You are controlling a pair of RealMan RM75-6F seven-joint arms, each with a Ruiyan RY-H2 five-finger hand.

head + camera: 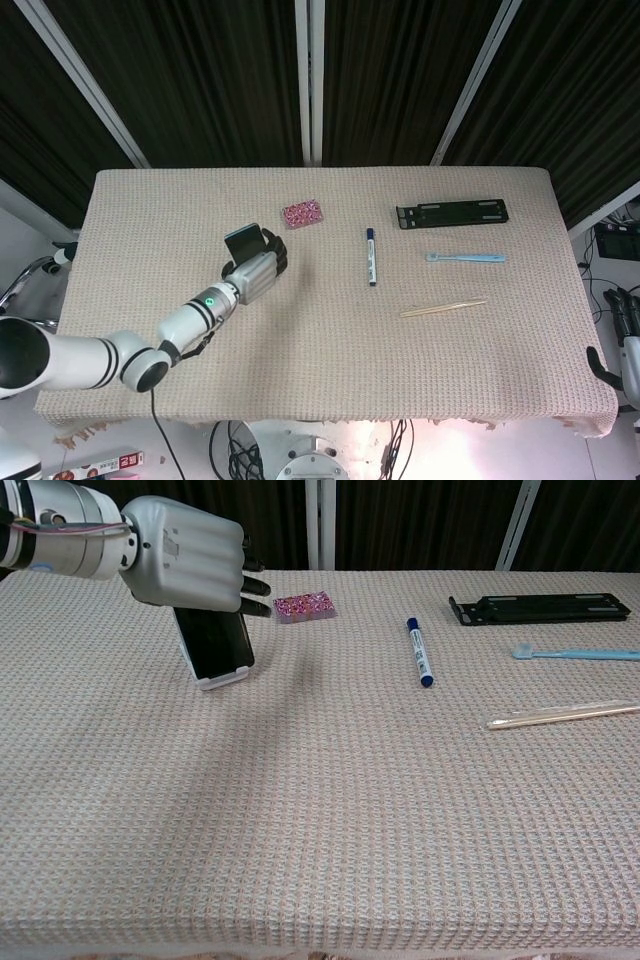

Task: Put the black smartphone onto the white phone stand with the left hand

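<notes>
- Beige waffle-weave cloth [330, 350] is spread over the whole table, its near edge frayed in the head view; dark pleated curtains [210, 70] crossed by pale metal bars are seen behind, and cables lie on the floor in front.
- Toward 12 o'clock from the table's centre a small pink glittery rectangular block [302, 214] is seen; a blue-capped white marker pen [371, 256] lies just right of centre.
- Toward 2 o'clock a flat black plastic bracket [452, 213] is laid along the far edge, with a light blue toothbrush [466, 257] nearer, and a pair of pale wooden chopsticks [443, 308] nearer still.
- Print on the marker's barrel is visible in the chest view but too small to be read; a red-and-white package is cut off at the lower left of the head view.
- At 10 o'clock the black smartphone [214, 640] is propped tilted back on the white phone stand [222, 677], of which only the front lip shows.
- The silver left hand [185, 565] is held over the phone's top, fingers extended and apart; whether the phone's upper edge is touched cannot be told, as it is hidden by the hand.
- The right hand [625, 320] is cut off at the right edge of the head view, off the table; its fingers are extended and the thumb spread.
</notes>
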